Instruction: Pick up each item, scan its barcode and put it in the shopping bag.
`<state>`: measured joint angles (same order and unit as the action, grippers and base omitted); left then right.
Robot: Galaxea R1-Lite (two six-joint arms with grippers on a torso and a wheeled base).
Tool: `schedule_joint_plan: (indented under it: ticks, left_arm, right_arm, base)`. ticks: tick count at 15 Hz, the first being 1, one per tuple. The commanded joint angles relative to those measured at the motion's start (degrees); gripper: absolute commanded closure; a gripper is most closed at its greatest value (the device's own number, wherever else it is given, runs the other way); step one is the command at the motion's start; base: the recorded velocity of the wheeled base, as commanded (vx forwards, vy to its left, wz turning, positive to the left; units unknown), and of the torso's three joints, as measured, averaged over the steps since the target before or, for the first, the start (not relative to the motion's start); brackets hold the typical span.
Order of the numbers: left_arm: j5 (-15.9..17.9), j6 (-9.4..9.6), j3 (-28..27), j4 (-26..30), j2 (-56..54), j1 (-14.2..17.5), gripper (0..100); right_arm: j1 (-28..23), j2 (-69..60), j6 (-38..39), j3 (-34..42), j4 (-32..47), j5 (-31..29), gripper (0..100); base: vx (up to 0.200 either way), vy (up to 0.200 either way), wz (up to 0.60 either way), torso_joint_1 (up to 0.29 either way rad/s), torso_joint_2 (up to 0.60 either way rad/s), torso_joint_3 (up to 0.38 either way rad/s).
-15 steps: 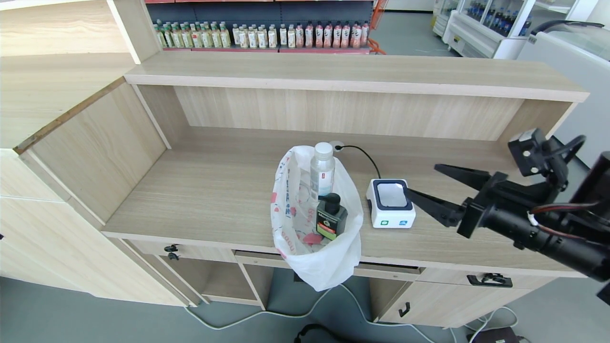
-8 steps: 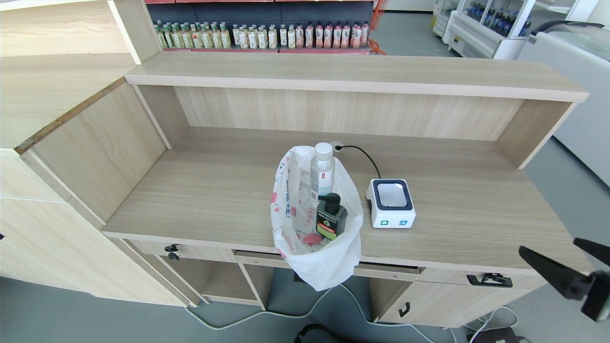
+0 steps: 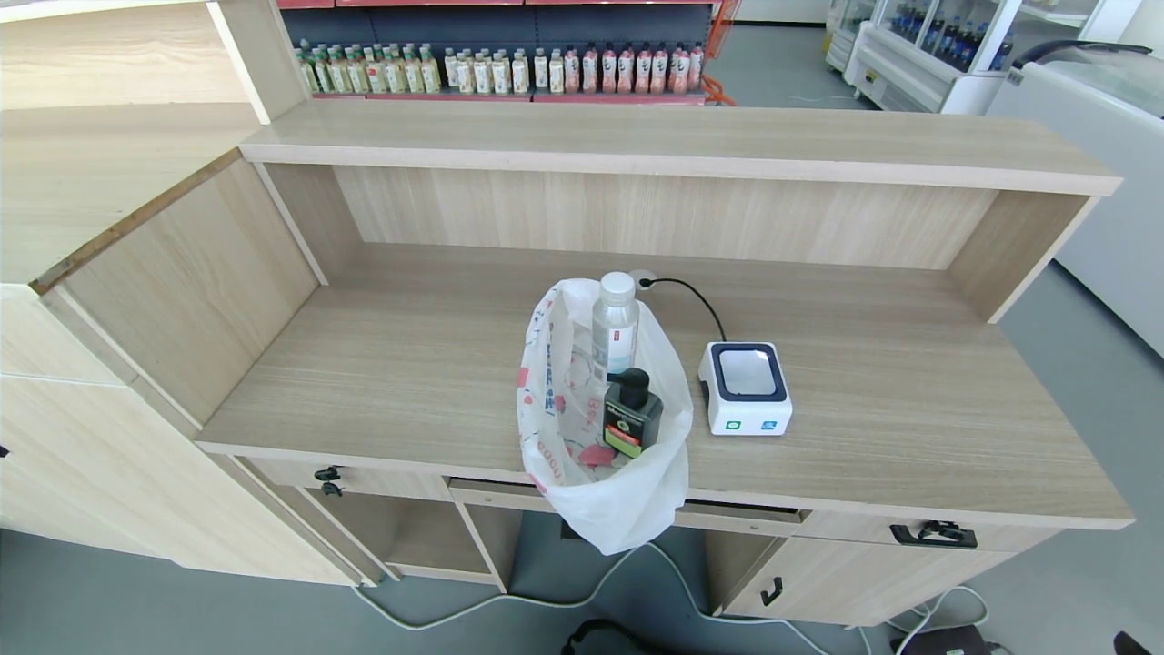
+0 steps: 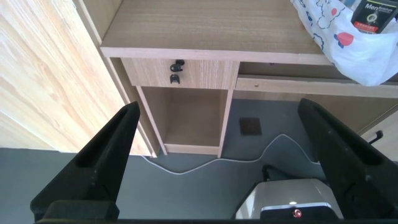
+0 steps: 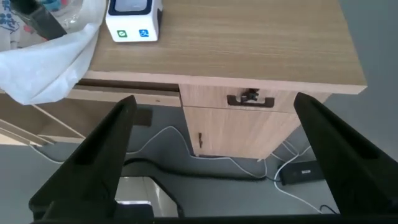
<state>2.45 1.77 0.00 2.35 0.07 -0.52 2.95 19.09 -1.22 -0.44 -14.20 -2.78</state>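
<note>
A white shopping bag [image 3: 600, 509] stands open at the counter's front edge, its bottom hanging over the edge. Inside it stand a clear water bottle [image 3: 616, 327] and a dark pump bottle [image 3: 631, 414]. A white barcode scanner [image 3: 746, 389] sits just right of the bag. My left gripper [image 4: 217, 109] hangs open and holds nothing, low in front of the counter's left cupboard, with the bag [image 4: 348, 53] off to one side. My right gripper [image 5: 214, 101] is open with nothing in it, below the counter's front edge near the drawer; the scanner [image 5: 133, 18] and bag [image 5: 43, 56] lie beyond it.
The wooden counter [image 3: 909, 409] has a raised back shelf [image 3: 673, 136] and side walls. Drawers with black handles [image 3: 934, 534] run under the front edge. Cables [image 3: 509, 600] trail on the floor. The scanner's cord [image 3: 696, 296] runs to the back.
My right arm has pulled back from beside the scanner, dropping down and to the right out of the head view. The bag, bottles and scanner have not moved.
</note>
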Motion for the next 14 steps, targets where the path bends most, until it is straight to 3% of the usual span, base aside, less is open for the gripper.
schedule_joint_plan:
  ticks: [1, 3, 11, 14]
  left_arm:
    - [0.0, -0.01, 0.0, 0.0, 0.0, 0.0, 0]
    - [0.0, -0.01, 0.0, 0.0, 0.0, 0.0, 0]
    - [0.0, -0.01, 0.0, 0.0, 0.0, 0.0, 0]
    - [0.0, -0.01, 0.0, 0.0, 0.0, 0.0, 0]
  right_arm:
    - [-1.0, -13.5, 0.1, 0.4, 7.6, -0.1, 0]
    - [-2.8, -19.1, 1.4, 0.4, 13.6, 1.1, 0]
    - [-2.8, -19.1, -1.2, 0.4, 14.4, 2.0, 0]
    - [-2.8, -19.1, 3.0, 0.4, 14.4, 1.4, 0]
  base:
    - [0.0, 0.0, 0.0, 0.0, 0.0, 0.0]
    - [0.0, 0.0, 0.0, 0.0, 0.0, 0.0]
    - [0.0, 0.0, 0.0, 0.0, 0.0, 0.0]
    - [0.0, 0.0, 0.0, 0.0, 0.0, 0.0]
